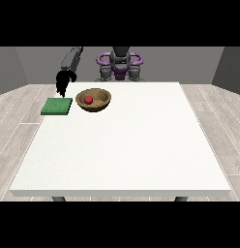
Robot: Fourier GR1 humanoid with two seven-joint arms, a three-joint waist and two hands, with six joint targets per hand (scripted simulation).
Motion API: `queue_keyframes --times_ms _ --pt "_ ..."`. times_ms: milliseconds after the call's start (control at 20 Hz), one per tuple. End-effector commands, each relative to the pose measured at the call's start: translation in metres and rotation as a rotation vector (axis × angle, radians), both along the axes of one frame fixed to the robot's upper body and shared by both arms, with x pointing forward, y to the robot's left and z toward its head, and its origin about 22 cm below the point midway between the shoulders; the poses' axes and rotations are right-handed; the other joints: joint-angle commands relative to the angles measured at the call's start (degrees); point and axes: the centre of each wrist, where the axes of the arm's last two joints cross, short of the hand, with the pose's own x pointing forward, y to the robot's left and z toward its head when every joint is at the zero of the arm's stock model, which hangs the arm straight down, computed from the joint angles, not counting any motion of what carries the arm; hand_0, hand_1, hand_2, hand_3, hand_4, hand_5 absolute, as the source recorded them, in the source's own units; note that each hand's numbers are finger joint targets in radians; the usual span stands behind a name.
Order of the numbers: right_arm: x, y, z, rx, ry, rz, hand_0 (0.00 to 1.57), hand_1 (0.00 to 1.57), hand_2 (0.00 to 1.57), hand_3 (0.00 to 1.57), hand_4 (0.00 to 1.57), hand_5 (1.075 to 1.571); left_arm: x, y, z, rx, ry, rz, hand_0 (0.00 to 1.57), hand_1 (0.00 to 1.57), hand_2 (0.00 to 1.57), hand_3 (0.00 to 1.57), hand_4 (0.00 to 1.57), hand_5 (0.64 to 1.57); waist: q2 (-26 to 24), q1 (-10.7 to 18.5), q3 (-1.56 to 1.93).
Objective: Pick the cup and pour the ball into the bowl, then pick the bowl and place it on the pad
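Over at the view's left a black hand (62, 82) hangs above the far edge of the green pad (57, 106); I cannot tell how its fingers lie. The pad lies flat on the white bench (127, 145). Just beside it to the right sits the wooden bowl (94, 100), the red ball (88, 99) inside. No writing shows anywhere.

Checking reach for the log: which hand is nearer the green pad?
Right. The hand at the view's left hangs just behind the green pad; no other hand shows in this view.
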Motion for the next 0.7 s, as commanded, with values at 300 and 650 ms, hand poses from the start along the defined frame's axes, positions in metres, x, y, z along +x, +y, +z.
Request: queue_keyframes --times_ms 300,650 --pt "0.022 0.034 -0.025 0.019 -0.043 0.056 0.0 0.0 0.0 0.0 0.6 1.557 -0.026 0.077 0.017 -0.044 -0.029 -0.01 0.0 0.0 0.0 0.0 1.0 1.544 4.6 -2.7 0.12" --pt "0.027 0.044 -0.047 0.032 -0.063 0.038 0.0 0.0 0.0 0.0 0.52 1.554 -0.04 0.085 0.027 -0.059 -0.095 -0.004 0.0 0.0 0.0 0.0 1.01 1.536 7.7 -2.0 0.14"
